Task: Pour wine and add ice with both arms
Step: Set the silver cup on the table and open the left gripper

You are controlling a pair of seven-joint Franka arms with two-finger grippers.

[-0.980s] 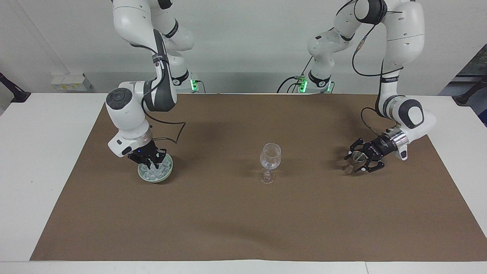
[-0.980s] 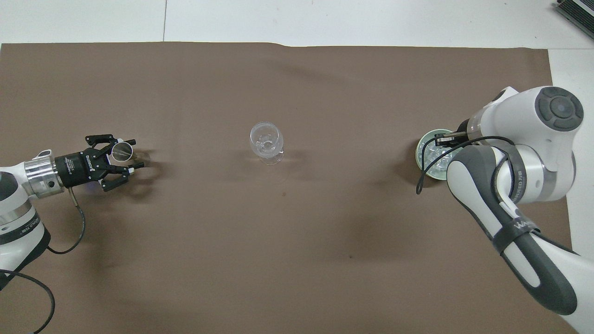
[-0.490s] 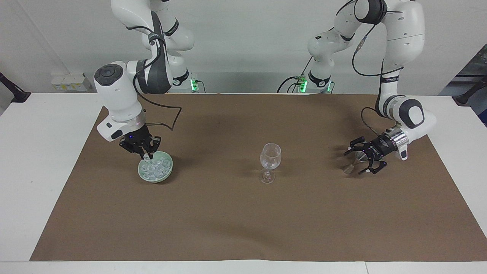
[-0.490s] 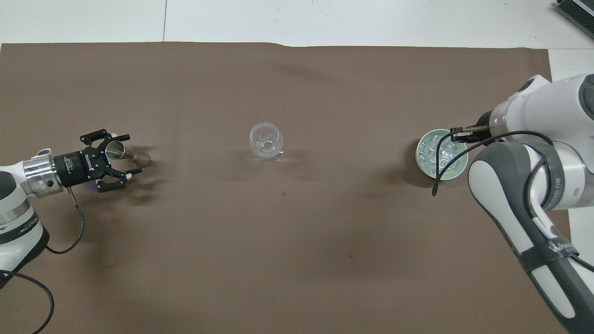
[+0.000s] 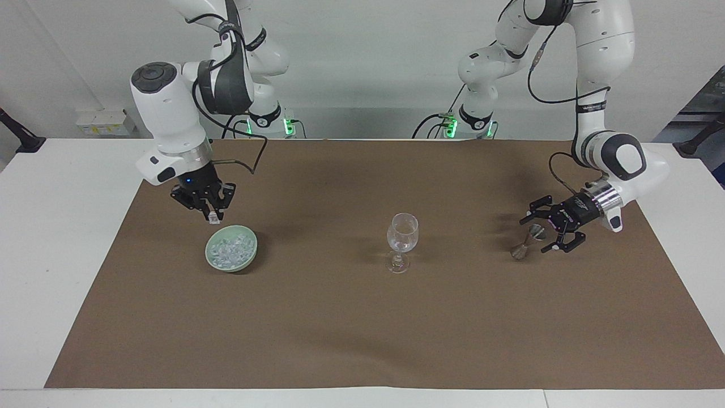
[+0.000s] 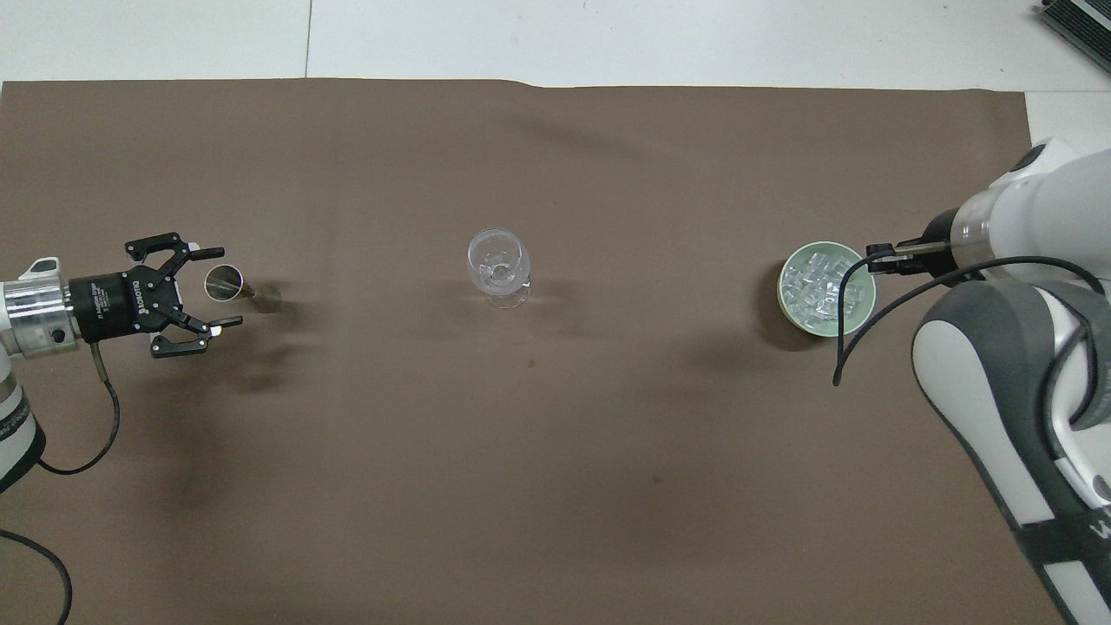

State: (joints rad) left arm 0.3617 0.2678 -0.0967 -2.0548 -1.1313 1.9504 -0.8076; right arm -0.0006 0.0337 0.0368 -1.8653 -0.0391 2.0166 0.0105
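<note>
— What holds the ice at the right arm's end of the table?
— The right gripper (image 5: pixel 210 212), clenched on what looks like a whitish ice chunk (image 5: pixel 213 217), hangs over the edge of the green bowl (image 5: pixel 249 254); the rest of the ice (image 5: pixel 227 250) lies heaped in that bowl on the brown mat (image 5: pixel 362 328).
— And the target?
— The wine glass (image 5: pixel 402 231) stands upright mid-mat, mouth up, toward the left arm's end from those jaws and well apart; the carry, by my reading, runs sideways along the table, then down over the rim.
— The other arm?
— The left gripper (image 5: pixel 538 232) hovers with its fingers spread wide, gripping nothing; a small metal jigger (image 5: pixel 522 248) stands on the mat just beside them; that arm is backing away from it.
</note>
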